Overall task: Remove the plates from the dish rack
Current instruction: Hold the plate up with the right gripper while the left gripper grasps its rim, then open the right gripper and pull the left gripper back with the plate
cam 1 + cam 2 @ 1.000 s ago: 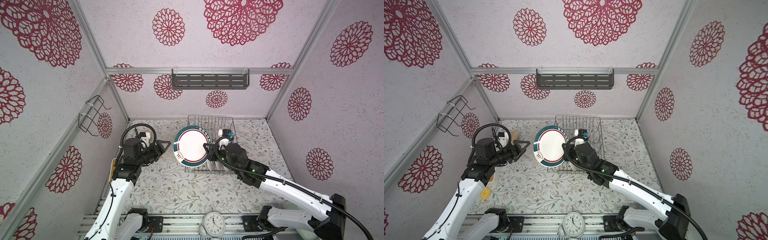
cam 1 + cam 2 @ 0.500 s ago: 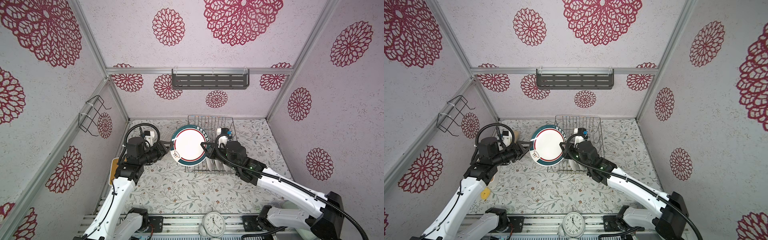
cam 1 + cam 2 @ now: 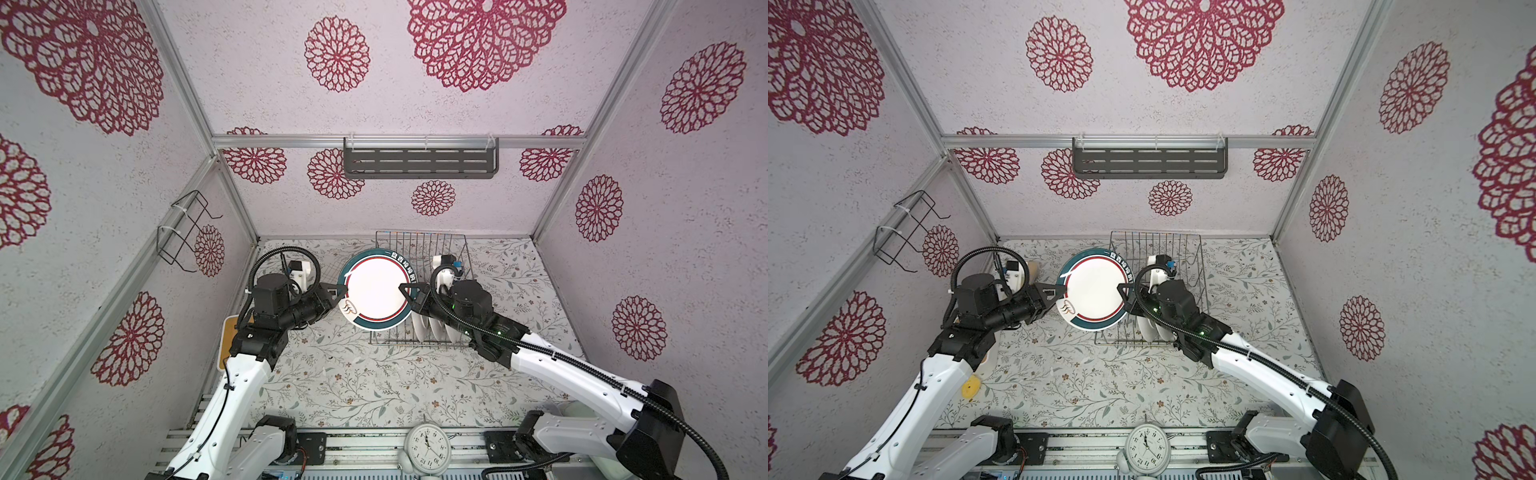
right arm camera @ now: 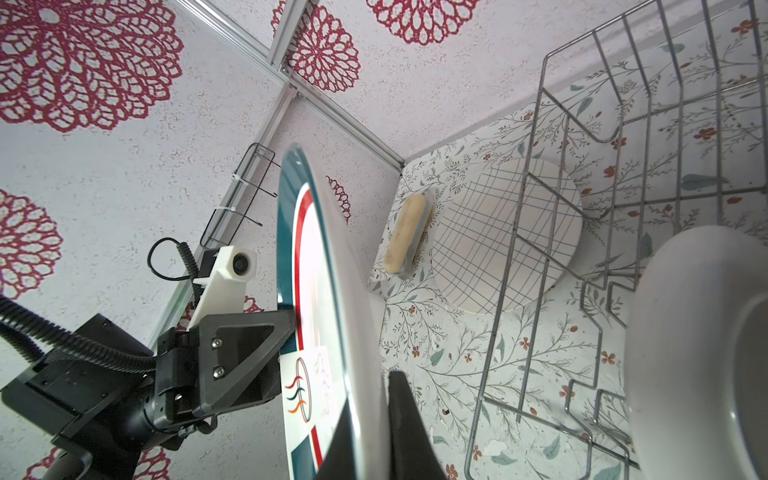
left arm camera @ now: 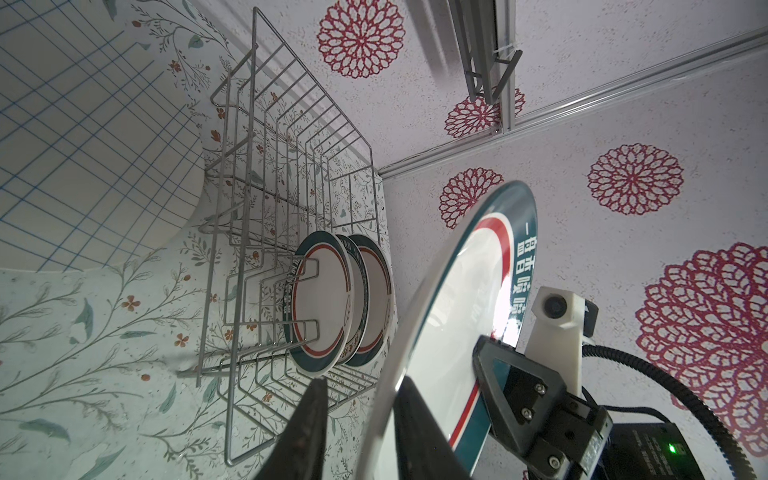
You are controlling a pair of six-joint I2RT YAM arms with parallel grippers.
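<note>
Two robot arms share one teal-rimmed plate (image 3: 376, 291) above the dish rack (image 3: 419, 245), the silver wire basket at the back of a floral-papered tabletop. The plate is lifted clear of the rack's tines and hangs over its left edge, its white centre and red ring turned up toward the overhead cameras in both top views.

The right gripper (image 3: 402, 286) reaches across the rack and is clamped tight on the rim nearest the rack's middle. The left gripper (image 3: 343, 289) comes in from outside the rack's left side. Its two fingers straddle the opposite rim. In the left wrist view one dark finger (image 5: 311, 415) stands just off the plate's white back with a gap showing, so this gripper is not clenched on the plate.

Three smaller plates in the rack (image 5: 320, 299) stand on edge between the tines at the end nearest the arms' bases, packed close together. In a top view only their white backs (image 3: 432, 328) show, just under the right arm. The rest of the rack's slots hold nothing.

A cream plate with dark grid lines (image 4: 498, 232) lies flat on the tabletop just outside the rack's left side. A tan oblong pad (image 4: 407, 232) lies beside that plate, on the side away from the rack.
</note>
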